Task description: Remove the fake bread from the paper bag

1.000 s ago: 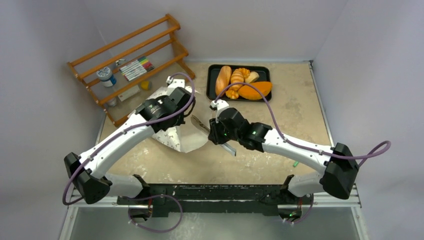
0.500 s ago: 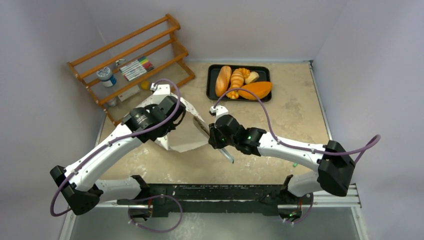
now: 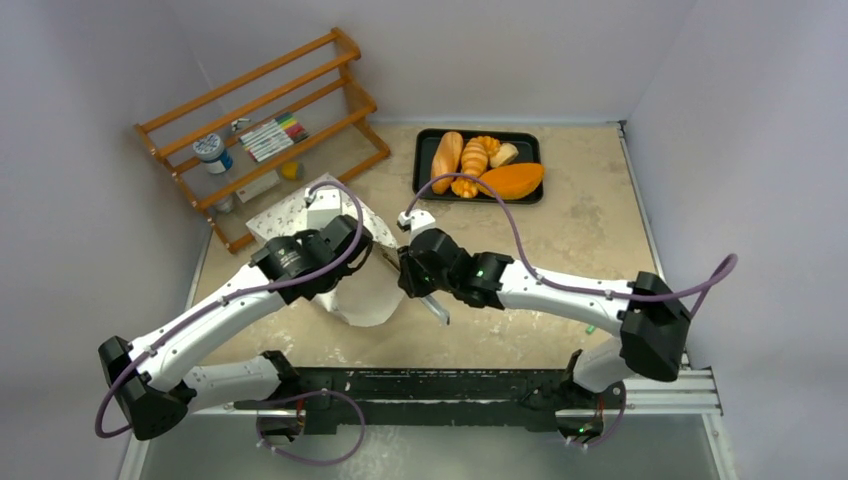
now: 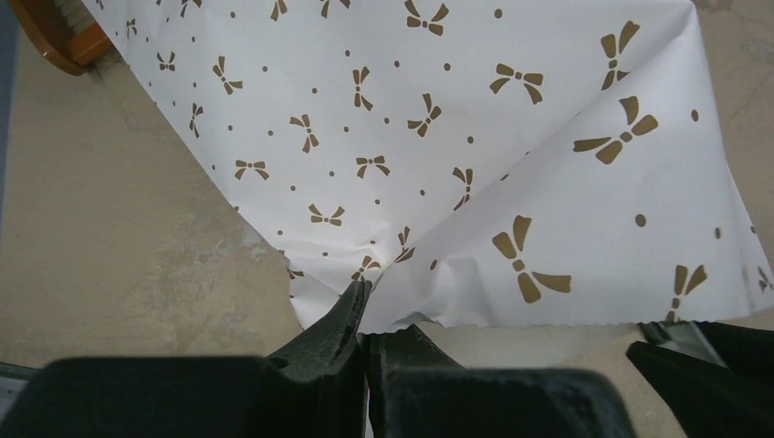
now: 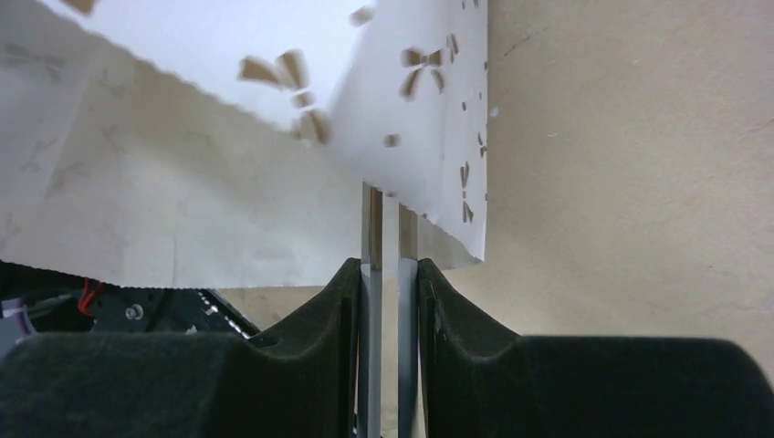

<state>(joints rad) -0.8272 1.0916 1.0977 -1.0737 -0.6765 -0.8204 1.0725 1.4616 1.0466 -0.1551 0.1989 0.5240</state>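
Pinching the paper bag (image 4: 438,137): the left claw (image 4: 365,301) is fully closed on the bag's zigzag-cut edge, and the paper creases out from the pinch point. The bag is off-white with small brown bow-like marks. It sits on the worktop (image 3: 580,230) left of centre, between the two arms, partly hidden under the left wrist in the top view. Its far end lies near the wooden rack (image 3: 260,75). The bag's inside is visible in the right wrist and top views.

The right claw (image 5: 391,274) is narrow, its fingers (image 5: 319,310) clamped on a pair of metal tongs (image 5: 388,228). The two flat blades run parallel between the pads, with a slim gap between them. The tong tips reach the bag's right edge, and the paper hangs over them in the right wrist view. I cannot tell whether paper is caught between the blades. In the top view the tongs' back end sticks out toward the near side of the worktop.

The black tray (image 3: 428,150) sits at the far side, well apart from the bag. Several pieces of orange-tan fake bread (image 3: 447,160) lie in it.
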